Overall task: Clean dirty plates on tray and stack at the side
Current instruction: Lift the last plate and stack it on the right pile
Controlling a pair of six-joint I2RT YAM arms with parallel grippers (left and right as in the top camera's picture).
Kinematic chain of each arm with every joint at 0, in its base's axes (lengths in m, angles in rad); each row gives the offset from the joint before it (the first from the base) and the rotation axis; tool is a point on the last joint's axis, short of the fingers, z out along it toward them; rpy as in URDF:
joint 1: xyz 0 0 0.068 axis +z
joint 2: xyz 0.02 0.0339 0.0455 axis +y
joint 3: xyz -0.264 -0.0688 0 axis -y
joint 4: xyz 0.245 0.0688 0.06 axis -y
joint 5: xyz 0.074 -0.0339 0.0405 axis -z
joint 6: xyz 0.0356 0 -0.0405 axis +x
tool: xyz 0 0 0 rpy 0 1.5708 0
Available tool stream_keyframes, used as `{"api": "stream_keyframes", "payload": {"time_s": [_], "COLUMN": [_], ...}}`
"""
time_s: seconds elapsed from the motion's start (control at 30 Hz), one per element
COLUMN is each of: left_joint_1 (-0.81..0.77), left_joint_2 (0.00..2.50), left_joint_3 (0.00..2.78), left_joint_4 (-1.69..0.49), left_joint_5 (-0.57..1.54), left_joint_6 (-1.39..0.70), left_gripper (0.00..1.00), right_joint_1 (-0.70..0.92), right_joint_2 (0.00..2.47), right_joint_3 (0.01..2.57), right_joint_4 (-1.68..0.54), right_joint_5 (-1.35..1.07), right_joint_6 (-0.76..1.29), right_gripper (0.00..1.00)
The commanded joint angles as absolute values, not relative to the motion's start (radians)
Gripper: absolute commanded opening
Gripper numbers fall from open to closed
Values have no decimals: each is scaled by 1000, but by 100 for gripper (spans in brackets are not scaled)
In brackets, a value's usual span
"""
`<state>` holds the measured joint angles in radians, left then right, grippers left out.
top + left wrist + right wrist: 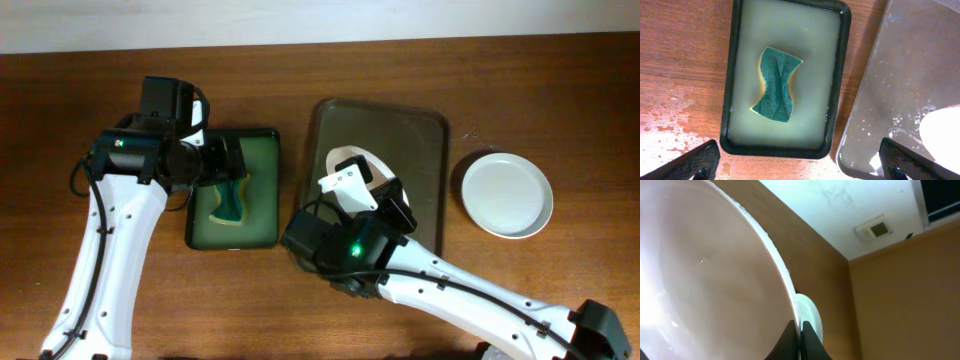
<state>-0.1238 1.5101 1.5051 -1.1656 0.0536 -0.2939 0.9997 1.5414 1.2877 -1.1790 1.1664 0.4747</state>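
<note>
The right gripper (801,330) pinches a plate (705,270) over the tray (430,150). The left gripper (799,162), spread wide, hangs above the sponge (776,85).

No text, label, brand or number can be read in any view. The pale box (874,229) on the wall, seen from the right wrist, bears a small dark square that is too blurred to tell whether it carries writing. The right arm (352,248) shows a green light in the overhead view, and no marking near it is legible.
</note>
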Motion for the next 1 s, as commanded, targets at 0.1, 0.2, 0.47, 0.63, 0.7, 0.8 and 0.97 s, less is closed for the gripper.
{"api": "stream_keyframes", "payload": {"time_s": [0.1, 0.2, 0.47, 0.63, 0.7, 0.8, 0.97], "left_joint_1": [-121, -121, -121, -121, -121, -121, -121], "left_joint_2": [1505, 1505, 1505, 1505, 1505, 1505, 1505], "left_joint_3": [1510, 1510, 1510, 1510, 1510, 1510, 1510], "left_joint_4": [-1165, -1165, -1165, -1165, -1165, -1165, -1165], "left_joint_5": [64, 64, 64, 64, 64, 64, 64], "left_joint_6": [-282, -282, -282, -282, -282, -282, -282], "left_gripper": [100, 100, 100, 100, 100, 100, 100], "right_joint_1": [1009, 1008, 1008, 1008, 1008, 1008, 1008], "right_joint_2": [1520, 1521, 1521, 1521, 1521, 1521, 1521], "right_joint_3": [1310, 1310, 1310, 1310, 1310, 1310, 1310], "right_joint_4": [-1184, -1178, -1178, -1175, -1175, -1175, -1175], "right_joint_5": [1225, 1224, 1224, 1228, 1228, 1228, 1228], "right_joint_6": [402, 400, 400, 400, 400, 400, 400], "right_gripper": [4, 4, 4, 4, 4, 4, 4]}}
